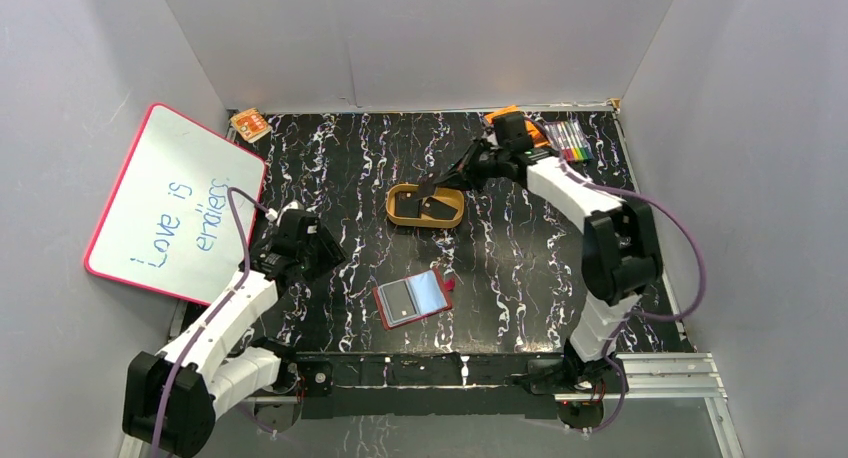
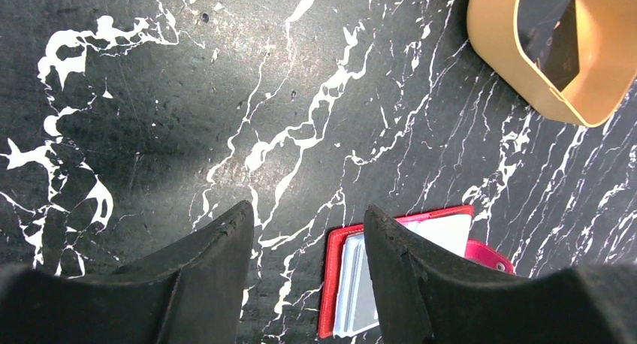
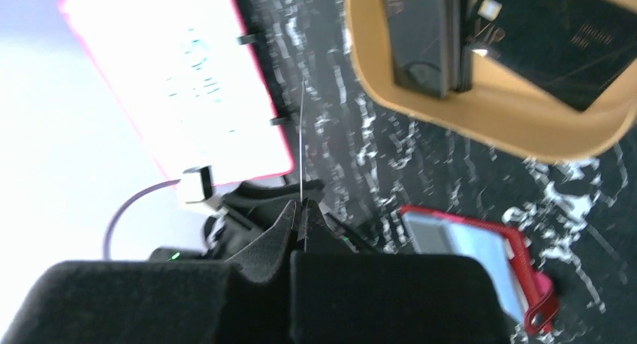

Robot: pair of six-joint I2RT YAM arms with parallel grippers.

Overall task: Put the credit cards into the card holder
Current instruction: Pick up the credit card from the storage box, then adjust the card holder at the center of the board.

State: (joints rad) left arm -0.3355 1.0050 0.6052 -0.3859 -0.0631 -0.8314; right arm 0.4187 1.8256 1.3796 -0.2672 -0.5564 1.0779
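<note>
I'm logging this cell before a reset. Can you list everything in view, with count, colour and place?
credit cards: at least two, black, lying in the dish
pinched card: one, seen edge-on as a thin line, in the right claw
card holder: one, red, open, near middle of the table
dish: one, tan, oval, table centre
whiteboard: one, white with pink frame, leaning at the left wall
marker pack: one, multicoloured, far right corner
booklet: one, orange, far right, partly behind the arm
small item: one, orange, far left corner
table: one, black with white veins
left claw: one, black, open, beside the card holder
right claw: one, black, shut, by the dish
</note>
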